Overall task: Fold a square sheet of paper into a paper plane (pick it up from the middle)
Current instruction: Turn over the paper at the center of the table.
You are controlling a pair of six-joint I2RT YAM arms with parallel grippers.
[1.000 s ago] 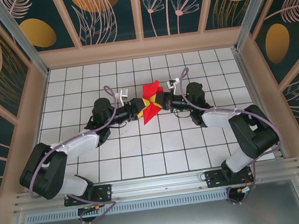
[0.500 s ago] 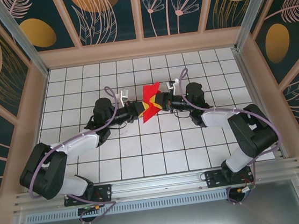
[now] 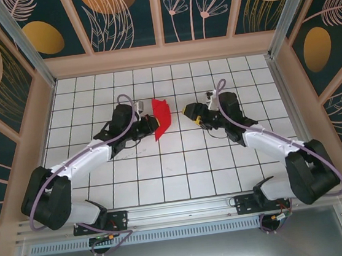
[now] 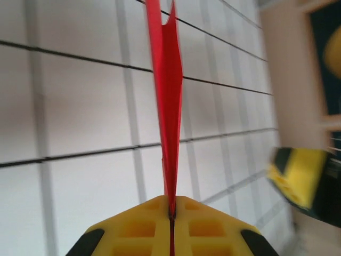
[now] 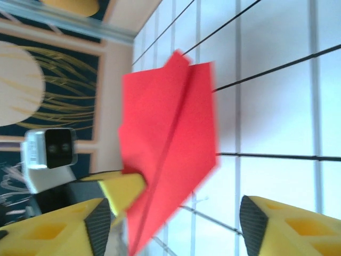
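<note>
At the near edge of the table [image 3: 164, 172], the 2 arm bases are seen in the top view, and both arms are stretched inward over the grid. Farther in, the left gripper [image 3: 151, 125] is closed on the paper [image 3: 160, 118], which is held just left of the table's middle, in the farther half of the grid. The right gripper [image 3: 189, 111] is pointed at it from the right, and a strip of bare grid is seen between the 2.

From above the paper is read as a narrow red shape. In the left wrist view it is shown differently: the 2 yellow fingers [image 4: 138, 232] are pressed together at the bottom, the paper [image 4: 168, 96] is pinched in the seam between them, and it is seen edge-on as a thin upright blade with a notched far tip. Beyond it, to the right, a blurred yellow finger [image 4: 295, 176] of the right gripper is caught.

In the right wrist view the right gripper [image 5: 174, 216] is seen with its jaws set wide, 1 finger in each lower corner. Ahead of them the broad face of the paper [image 5: 170, 128] is shown, folded in layers along a diagonal crease and narrowed to a point at its lower end. Behind it, a yellow finger [image 5: 121, 189] of the left gripper and the left wrist camera [image 5: 50, 154] are made out, and farthest off the patterned wall [image 5: 53, 69].
</note>
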